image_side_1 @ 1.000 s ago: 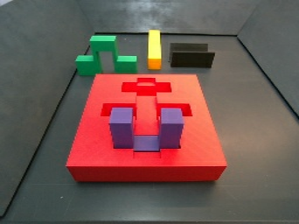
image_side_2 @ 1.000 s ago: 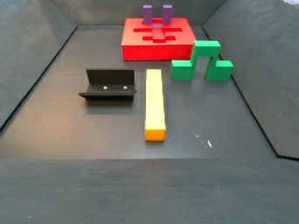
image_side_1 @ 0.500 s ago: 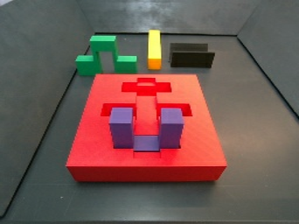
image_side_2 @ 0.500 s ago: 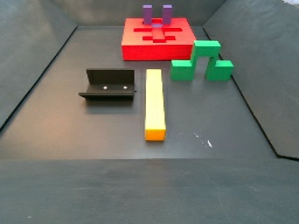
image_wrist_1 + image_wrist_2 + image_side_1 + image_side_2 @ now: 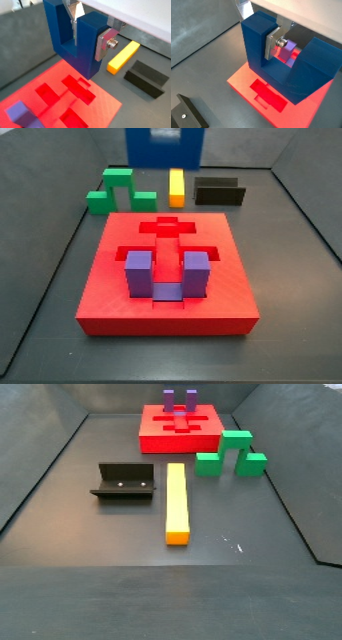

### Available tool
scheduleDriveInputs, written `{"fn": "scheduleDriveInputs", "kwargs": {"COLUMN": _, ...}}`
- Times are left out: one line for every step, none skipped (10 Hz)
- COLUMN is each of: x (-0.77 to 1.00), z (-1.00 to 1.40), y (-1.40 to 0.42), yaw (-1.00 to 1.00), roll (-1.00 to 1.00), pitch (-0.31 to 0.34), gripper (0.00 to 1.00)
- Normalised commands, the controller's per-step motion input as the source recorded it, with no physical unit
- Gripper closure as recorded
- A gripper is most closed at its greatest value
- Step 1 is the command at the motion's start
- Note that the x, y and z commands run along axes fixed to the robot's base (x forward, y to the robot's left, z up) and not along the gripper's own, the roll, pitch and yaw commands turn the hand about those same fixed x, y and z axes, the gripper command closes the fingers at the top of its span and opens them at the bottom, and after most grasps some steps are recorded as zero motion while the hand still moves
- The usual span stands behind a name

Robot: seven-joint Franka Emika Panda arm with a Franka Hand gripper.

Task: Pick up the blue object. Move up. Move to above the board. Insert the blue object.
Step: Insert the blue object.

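Observation:
My gripper (image 5: 89, 36) is shut on one prong of the blue object (image 5: 75, 57), a dark blue U-shaped block hanging base down. One silver finger (image 5: 103, 45) presses the prong's outer face, and the other sits in the slot. The gripper (image 5: 258, 35) and blue object (image 5: 311, 65) show in both wrist views, above the red board (image 5: 100, 102), whose shaped recesses lie below (image 5: 271, 95). In a side view the blue object (image 5: 166, 146) hangs at the top edge, beyond the board's (image 5: 167, 313) far end. In a side view the board (image 5: 160, 442) shows without the gripper.
A purple U-shaped block (image 5: 167, 276) stands in a board recess. A green arch block (image 5: 118, 190), a yellow bar (image 5: 177, 183) and the dark fixture (image 5: 221, 191) lie on the floor past the board. The bin's grey walls surround the floor.
The blue object has come into a side view at the top edge, where nothing showed before. The board and the other blocks have not moved.

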Motion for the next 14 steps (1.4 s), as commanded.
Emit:
{"fn": "scheduleDriveInputs", "kwargs": {"x": 0.29, "z": -0.91, "y": 0.04, "yaw": 0.0, "roll": 0.18, "pitch": 0.0, "gripper": 1.0}}
{"fn": "scheduleDriveInputs", "kwargs": {"x": 0.23, "z": -0.94, "y": 0.02, "yaw": 0.0, "roll": 0.12, "pitch": -0.033, "gripper": 1.0}}
{"fn": "scheduleDriveInputs", "kwargs": {"x": 0.15, "z": -0.83, "y": 0.04, "yaw": 0.0, "roll": 0.0, "pitch": -0.09, "gripper": 1.0}}
{"fn": "scheduleDriveInputs", "kwargs": {"x": 0.06, "z": -0.62, "y": 0.11, "yaw": 0.0, "roll": -0.14, "pitch": -0.109, "gripper": 1.0}}
{"fn": "scheduleDriveInputs", "kwargs": {"x": 0.0, "z": -0.55, "y": 0.11, "yaw": 0.07, "roll": -0.21, "pitch": -0.13, "gripper": 1.0}}
{"fn": "scheduleDriveInputs", "kwargs": {"x": -0.07, "z": -0.62, "y": 0.06, "yaw": 0.06, "roll": -0.18, "pitch": -0.154, "gripper": 1.0}}
{"fn": "scheduleDriveInputs", "kwargs": {"x": -0.15, "z": -0.58, "y": 0.0, "yaw": 0.0, "roll": -0.01, "pitch": -0.107, "gripper": 1.0}}
{"fn": "scheduleDriveInputs", "kwargs": {"x": -0.12, "z": -0.28, "y": -0.02, "yaw": 0.0, "roll": 0.0, "pitch": -0.053, "gripper": 1.0}}
{"fn": "scheduleDriveInputs", "kwargs": {"x": -0.08, "z": -0.11, "y": -0.11, "yaw": 0.01, "roll": 0.0, "pitch": -0.026, "gripper": 1.0}}
{"fn": "scheduleDriveInputs", "kwargs": {"x": 0.0, "z": -0.14, "y": -0.15, "yaw": 0.02, "roll": 0.02, "pitch": -0.03, "gripper": 1.0}}
{"fn": "scheduleDriveInputs", "kwargs": {"x": 0.0, "z": -0.2, "y": -0.12, "yaw": 0.09, "roll": 0.09, "pitch": -0.02, "gripper": 1.0}}
{"fn": "scheduleDriveInputs", "kwargs": {"x": 0.0, "z": -0.24, "y": -0.07, "yaw": 0.14, "roll": 0.08, "pitch": -0.03, "gripper": 1.0}}
{"fn": "scheduleDriveInputs", "kwargs": {"x": 0.0, "z": -0.3, "y": -0.02, "yaw": 0.12, "roll": 0.11, "pitch": -0.029, "gripper": 1.0}}
{"fn": "scheduleDriveInputs", "kwargs": {"x": -0.02, "z": -0.26, "y": 0.0, "yaw": 0.1, "roll": 0.12, "pitch": -0.031, "gripper": 1.0}}
